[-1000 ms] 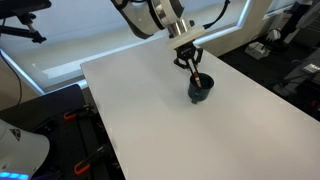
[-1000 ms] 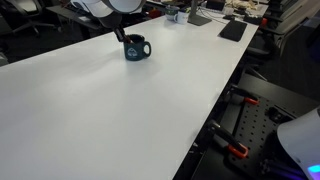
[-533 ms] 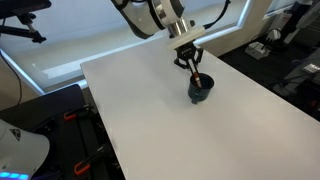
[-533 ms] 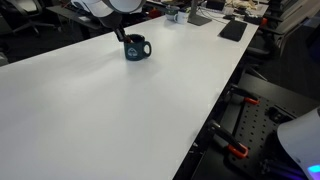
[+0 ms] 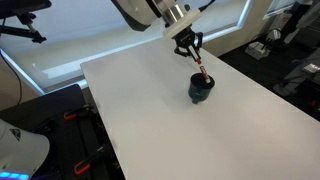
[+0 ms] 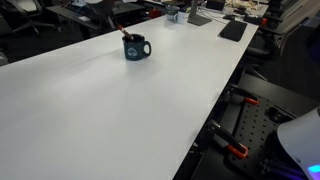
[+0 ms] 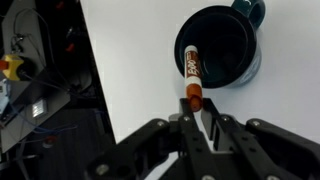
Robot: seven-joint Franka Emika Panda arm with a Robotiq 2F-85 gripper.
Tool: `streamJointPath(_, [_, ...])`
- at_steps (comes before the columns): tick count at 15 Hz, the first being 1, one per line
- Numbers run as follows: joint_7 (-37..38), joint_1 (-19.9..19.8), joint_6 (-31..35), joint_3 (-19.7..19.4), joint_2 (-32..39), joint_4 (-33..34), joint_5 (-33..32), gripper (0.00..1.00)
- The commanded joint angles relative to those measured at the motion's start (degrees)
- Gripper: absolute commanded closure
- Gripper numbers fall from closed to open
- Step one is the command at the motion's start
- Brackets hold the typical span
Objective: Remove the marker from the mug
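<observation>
The dark blue-black mug (image 5: 201, 90) stands on the white table at the far side; it also shows in an exterior view (image 6: 136, 48) and from above in the wrist view (image 7: 222, 45). The reddish-orange marker (image 7: 194, 75) is pinched at its upper end by my gripper (image 7: 193, 112), which is shut on it. In an exterior view the marker (image 5: 203, 68) hangs below the gripper (image 5: 191, 52), lifted, with its lower tip still inside the mug's mouth. In the wrist view the marker's lower part overlaps the mug's opening.
The white table (image 5: 170, 120) spreads wide around the mug. Its edges drop to dark floor with equipment and cables. Laptops and clutter sit at the far end (image 6: 232, 28).
My gripper has risen with the marker in it. The marker, deep in the mug before, now hangs mostly above the rim. The mug has not moved.
</observation>
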Motion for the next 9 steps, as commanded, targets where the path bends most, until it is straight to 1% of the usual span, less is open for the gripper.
streamJointPath(1, [6.84, 2.04, 1.03, -0.01, -8.42, -6.93, -7.0, 0.96])
streamJointPath(3, [8.77, 2.49, 0.47, 0.89, -10.55, -8.15, -9.76, 0.96])
streamJointPath(5, [8.59, 2.3, 0.35, 2.05, -11.69, -8.71, -10.65, 0.96])
streamJointPath(7, [6.48, 1.85, 0.94, 3.04, -11.72, -8.75, -10.03, 0.96])
streamJointPath(9, [2.13, 0.88, 2.9, 3.96, -10.6, -8.24, -8.02, 0.96])
